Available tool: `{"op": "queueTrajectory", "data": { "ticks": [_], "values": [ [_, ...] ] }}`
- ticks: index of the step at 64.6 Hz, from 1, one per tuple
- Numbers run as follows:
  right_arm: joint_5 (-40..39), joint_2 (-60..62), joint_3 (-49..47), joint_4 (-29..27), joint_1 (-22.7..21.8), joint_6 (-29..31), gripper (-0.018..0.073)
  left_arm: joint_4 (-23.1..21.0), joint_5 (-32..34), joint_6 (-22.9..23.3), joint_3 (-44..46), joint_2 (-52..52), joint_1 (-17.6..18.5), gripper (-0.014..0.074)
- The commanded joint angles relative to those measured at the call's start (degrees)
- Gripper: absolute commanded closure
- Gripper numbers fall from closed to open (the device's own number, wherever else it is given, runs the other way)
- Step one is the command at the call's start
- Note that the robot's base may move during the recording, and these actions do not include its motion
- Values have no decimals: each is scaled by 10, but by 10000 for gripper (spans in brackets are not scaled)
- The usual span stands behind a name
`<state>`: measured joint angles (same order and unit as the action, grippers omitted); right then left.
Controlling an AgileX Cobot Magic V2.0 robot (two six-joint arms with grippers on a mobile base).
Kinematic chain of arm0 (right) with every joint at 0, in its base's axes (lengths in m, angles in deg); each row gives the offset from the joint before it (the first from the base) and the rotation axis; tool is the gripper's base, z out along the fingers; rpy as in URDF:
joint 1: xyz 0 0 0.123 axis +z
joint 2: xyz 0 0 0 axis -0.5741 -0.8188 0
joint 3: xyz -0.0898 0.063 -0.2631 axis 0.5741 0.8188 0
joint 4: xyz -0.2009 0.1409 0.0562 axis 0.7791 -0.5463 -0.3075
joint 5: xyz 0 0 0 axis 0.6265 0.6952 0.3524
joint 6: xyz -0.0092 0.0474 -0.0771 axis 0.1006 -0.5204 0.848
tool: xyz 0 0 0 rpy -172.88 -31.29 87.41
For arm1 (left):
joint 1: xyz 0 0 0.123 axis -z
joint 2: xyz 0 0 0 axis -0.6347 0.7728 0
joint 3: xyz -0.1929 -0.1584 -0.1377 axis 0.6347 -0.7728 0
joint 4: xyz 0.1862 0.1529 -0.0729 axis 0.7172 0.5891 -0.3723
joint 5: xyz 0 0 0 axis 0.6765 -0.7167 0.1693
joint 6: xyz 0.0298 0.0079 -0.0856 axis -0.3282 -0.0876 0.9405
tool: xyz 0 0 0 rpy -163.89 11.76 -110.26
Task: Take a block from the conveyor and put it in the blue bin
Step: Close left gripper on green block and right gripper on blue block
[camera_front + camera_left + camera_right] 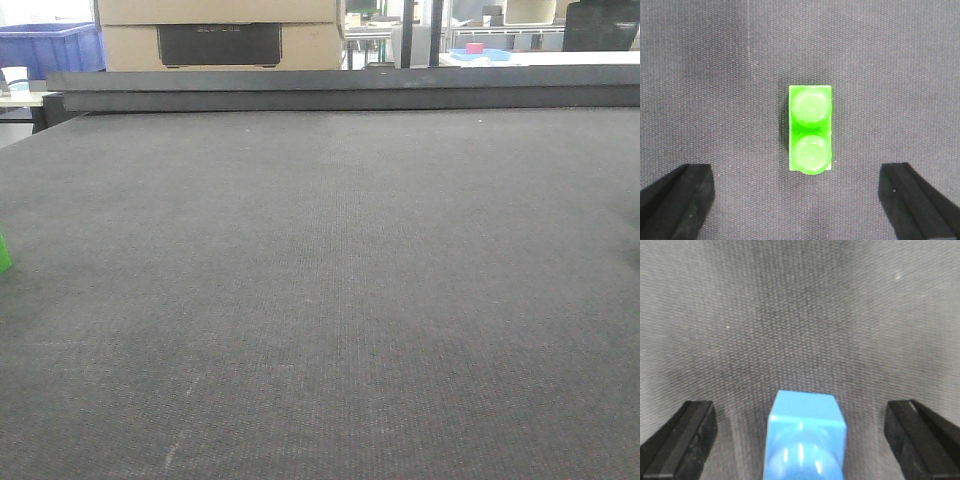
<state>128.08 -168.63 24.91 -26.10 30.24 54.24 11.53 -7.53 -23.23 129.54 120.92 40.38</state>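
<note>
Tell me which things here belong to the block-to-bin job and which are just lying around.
For the job: green block, light blue block, conveyor, blue bin, open left gripper.
Lying about: pink object, cardboard boxes.

Front cam sits low, facing fwd across the conveyor (330, 300); both wrist cams look down on it close-up.
</note>
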Motion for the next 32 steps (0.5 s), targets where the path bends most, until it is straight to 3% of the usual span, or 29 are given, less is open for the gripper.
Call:
{"op": "queueTrajectory", "data": {
  "ticks": [1,8,13,32],
  "values": [
    [-7,-9,-5,2,-3,6,-10,-1,3,0,-1,-2,-1,28],
    [-10,-11,-5,2,-3,6,4,-1,3,0,-1,-2,-1,28],
    [-10,-11,-5,2,-3,6,74,-1,3,0,-1,-2,-1,28],
    [-6,-11,-5,2,-3,6,615,-1,-25,0,-1,8,-1,28]
  ]
}}
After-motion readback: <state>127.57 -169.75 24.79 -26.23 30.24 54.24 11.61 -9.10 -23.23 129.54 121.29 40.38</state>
